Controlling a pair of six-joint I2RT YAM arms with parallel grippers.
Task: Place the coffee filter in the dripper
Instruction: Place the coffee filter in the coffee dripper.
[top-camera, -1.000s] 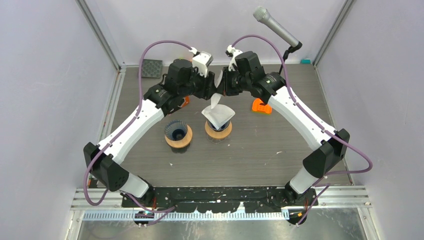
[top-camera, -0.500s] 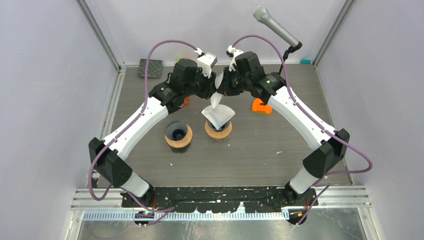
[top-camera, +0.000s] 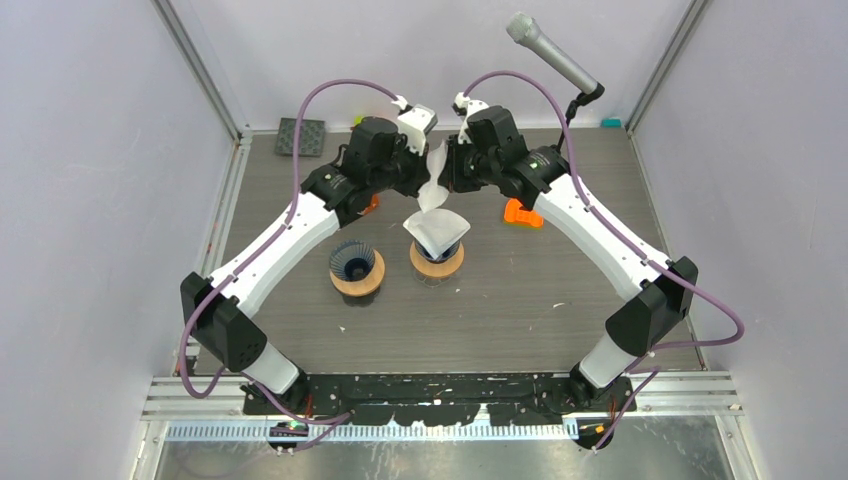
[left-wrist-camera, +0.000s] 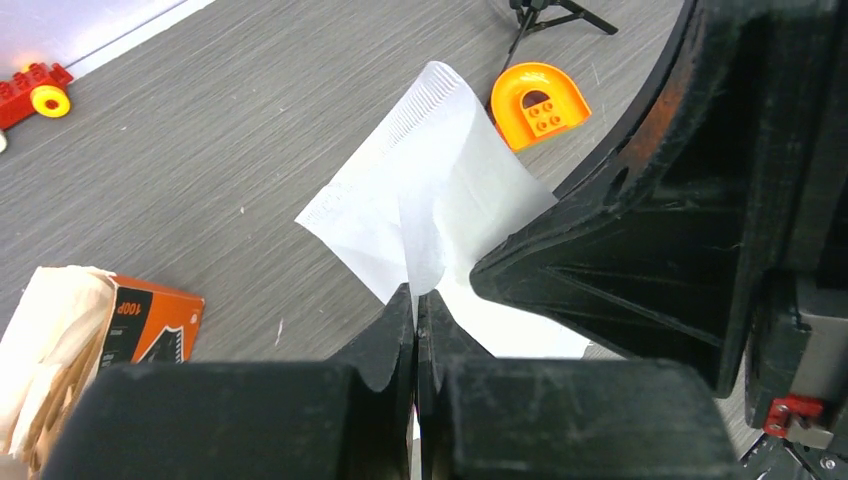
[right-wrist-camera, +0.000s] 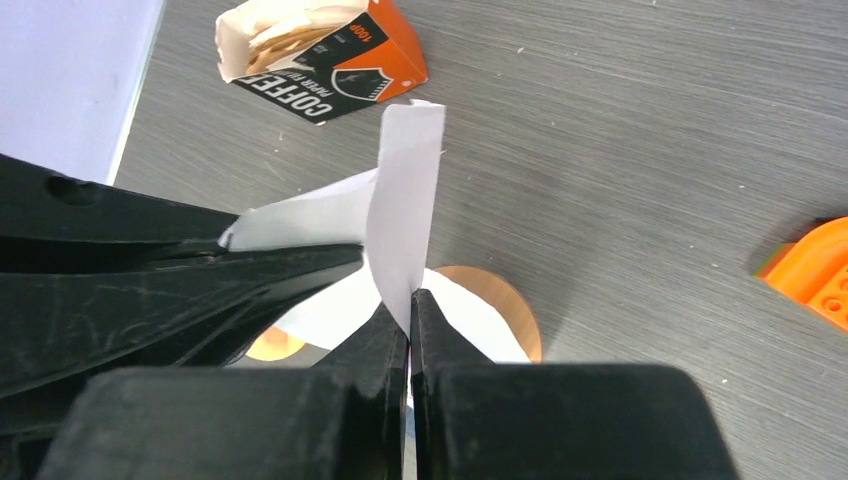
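The left claw (left-wrist-camera: 415, 300) is pinched fully closed on one fold of the white coffee filter (left-wrist-camera: 440, 190). The right claw (right-wrist-camera: 409, 305) is clamped tight on another fold of the same sheet, so the filter hangs lifted between them over the far middle of the bench (top-camera: 520, 300). Below it stands a lined dripper (top-camera: 437, 235) (white paper inside, round wooden base), with an empty dark dripper (top-camera: 356, 260) just to its left. An orange filter box (right-wrist-camera: 340, 60) lies beneath the left arm, and an orange block (left-wrist-camera: 540, 97) lies toward the right edge.
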